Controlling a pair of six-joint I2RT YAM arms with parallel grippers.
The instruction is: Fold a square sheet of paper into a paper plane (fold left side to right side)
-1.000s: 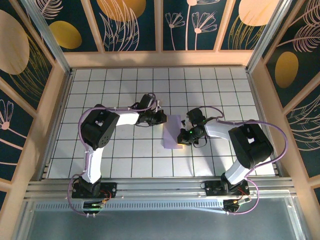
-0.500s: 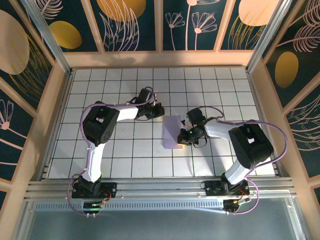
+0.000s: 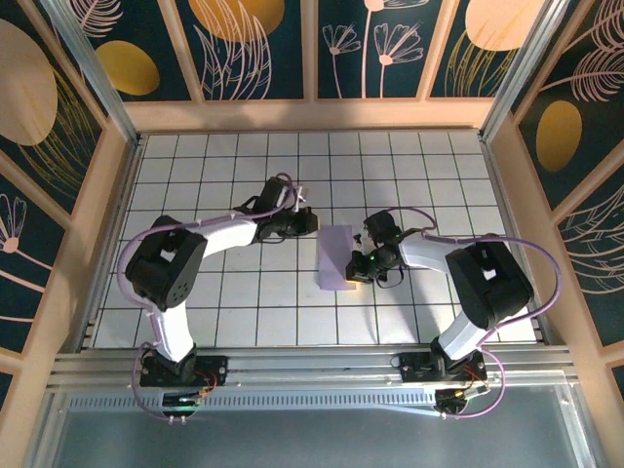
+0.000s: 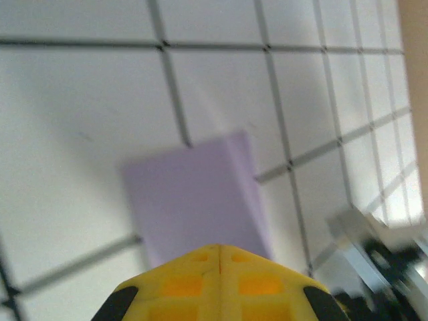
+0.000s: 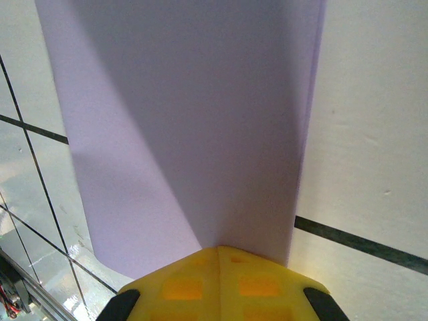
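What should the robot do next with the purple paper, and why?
Probably bring the left claw down onto the left edge of the square sheet of paper and rub along it to sharpen the crease. The sheet already looks folded into a narrow strip. The shut right claw sits at its right edge, and the left claw, also shut, sits just off its far left corner.

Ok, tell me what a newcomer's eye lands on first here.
The lavender sheet of paper, folded into a narrow rectangle, stands out mid-table against the white grid tiles. The right gripper, shut, sits at its right edge, while the left gripper, also shut, hovers just off its far left corner. Dark floral wall panels frame the scene.
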